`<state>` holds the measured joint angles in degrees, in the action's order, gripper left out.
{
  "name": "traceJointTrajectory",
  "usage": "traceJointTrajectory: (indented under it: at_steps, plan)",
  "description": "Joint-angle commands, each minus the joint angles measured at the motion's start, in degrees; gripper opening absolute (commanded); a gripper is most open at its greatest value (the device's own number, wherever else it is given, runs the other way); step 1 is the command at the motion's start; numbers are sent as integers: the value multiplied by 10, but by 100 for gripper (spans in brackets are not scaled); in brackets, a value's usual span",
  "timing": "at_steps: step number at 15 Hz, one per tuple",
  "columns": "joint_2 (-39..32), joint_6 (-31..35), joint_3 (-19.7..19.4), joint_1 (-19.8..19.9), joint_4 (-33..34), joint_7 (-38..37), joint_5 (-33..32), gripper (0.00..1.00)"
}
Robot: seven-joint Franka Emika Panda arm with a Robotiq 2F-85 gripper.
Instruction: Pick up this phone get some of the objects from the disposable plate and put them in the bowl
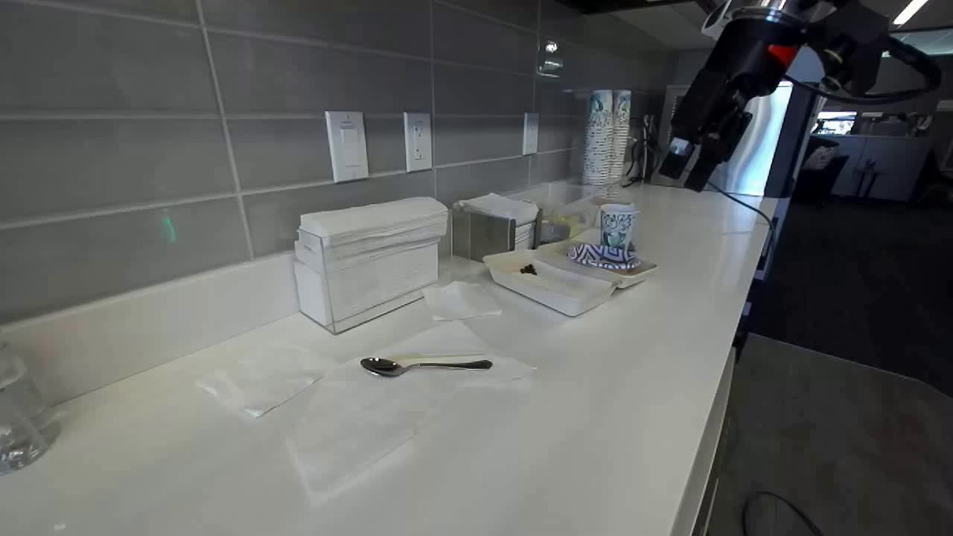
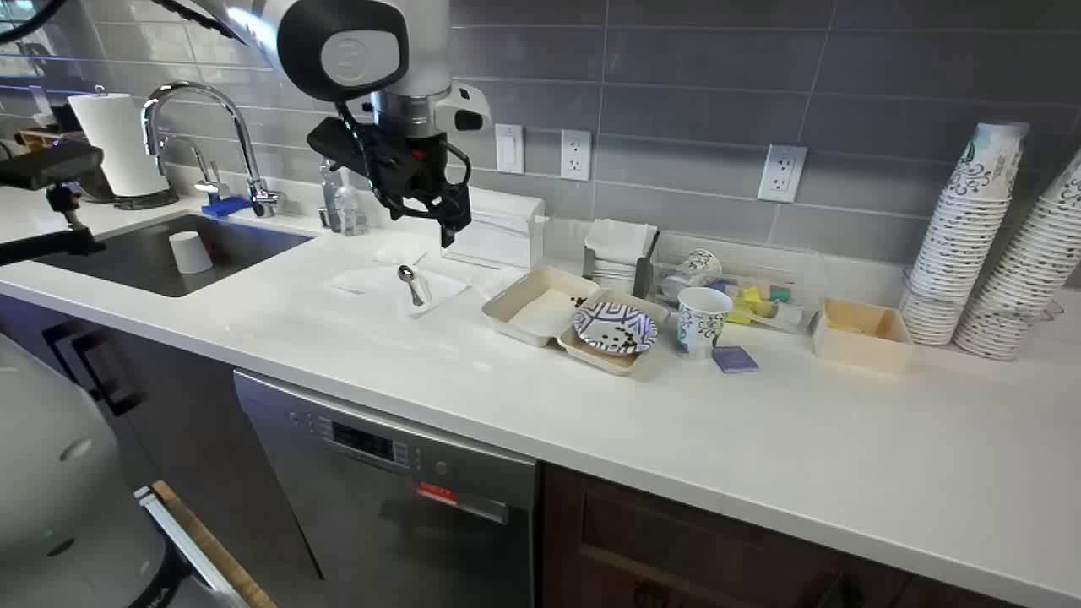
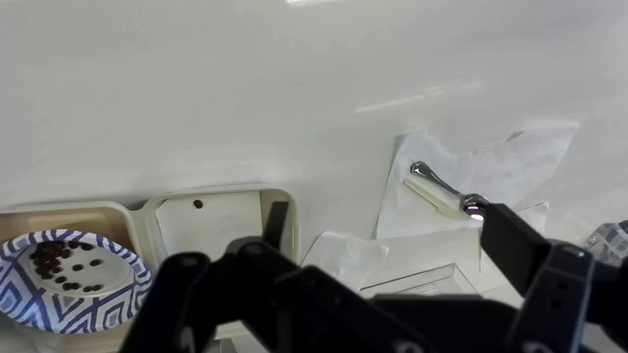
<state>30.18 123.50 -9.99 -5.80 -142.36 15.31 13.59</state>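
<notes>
The spoon (the task's phone) point(image 1: 447, 365) lies on paper napkins; it also shows in an exterior view point(image 2: 411, 283) and the wrist view point(image 3: 436, 179). The disposable plate is a pale two-part tray point(image 1: 551, 296), also in an exterior view point(image 2: 517, 325) and the wrist view point(image 3: 221, 189). Small dark bits point(image 1: 528, 269) lie in it. The blue-patterned bowl point(image 2: 615, 317) rests in its other compartment and holds several dark bits point(image 3: 51, 260). My gripper point(image 1: 688, 173) is open and empty above the counter. In the wrist view, its fingers point(image 3: 385, 211) stand wide apart; one overlaps the spoon head's edge.
A clear holder of napkins point(image 1: 372, 260) stands by the wall, with a metal napkin holder point(image 1: 484, 231) beside it. A paper cup point(image 2: 701, 321) stands near the bowl. A clear bin point(image 2: 743, 291) and tall cup stacks point(image 2: 958, 232) stand further along. A sink point(image 2: 177, 253) is the other way, past the napkins.
</notes>
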Motion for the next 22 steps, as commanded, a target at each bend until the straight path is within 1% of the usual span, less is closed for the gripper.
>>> traceJointTrajectory:
  at_steps: [1, 20, 21, 22]
  plan:
    - [-1, -2, 10, 11, 1, 5, 6, 100]
    - [-1, -2, 10, 11, 1, 5, 6, 100]
    - [-6, 5, 17, 7, 4, 16, -5, 100]
    - [-11, 8, 24, -9, 7, 39, -1, 100]
